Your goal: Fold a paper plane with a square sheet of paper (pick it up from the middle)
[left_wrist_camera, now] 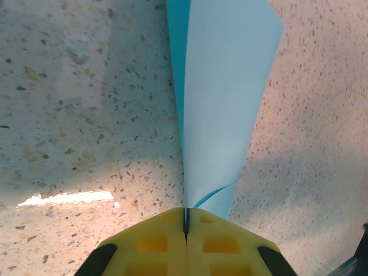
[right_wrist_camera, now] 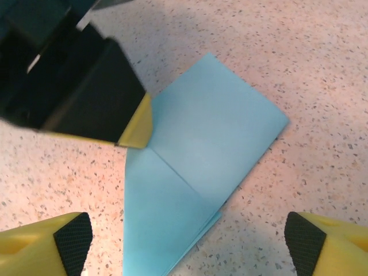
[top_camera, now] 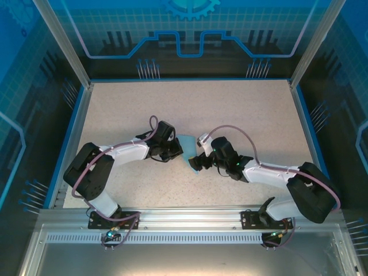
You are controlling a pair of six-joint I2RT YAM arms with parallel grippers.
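The light-blue sheet of paper (right_wrist_camera: pixel 195 167) lies folded on the speckled table, with a diagonal crease and layered edges that narrow toward one end. My left gripper (left_wrist_camera: pixel 186 221) is shut on the paper's near edge, and the paper (left_wrist_camera: pixel 224 86) runs away from its yellow jaws, partly lifted. In the top view this gripper (top_camera: pixel 178 151) sits at the paper's (top_camera: pixel 187 142) left side. My right gripper (right_wrist_camera: pixel 187 247) hangs open just over the paper, its fingers wide on either side and nothing between them. One yellow left fingertip (right_wrist_camera: pixel 137 127) touches the paper's upper-left edge.
The speckled table (top_camera: pixel 190 103) is ringed by a blue rim and an aluminium frame (top_camera: pixel 184 215) at the near edge. Both arms meet at the table's middle, their grippers close together. Bare tabletop stretches behind and to both sides.
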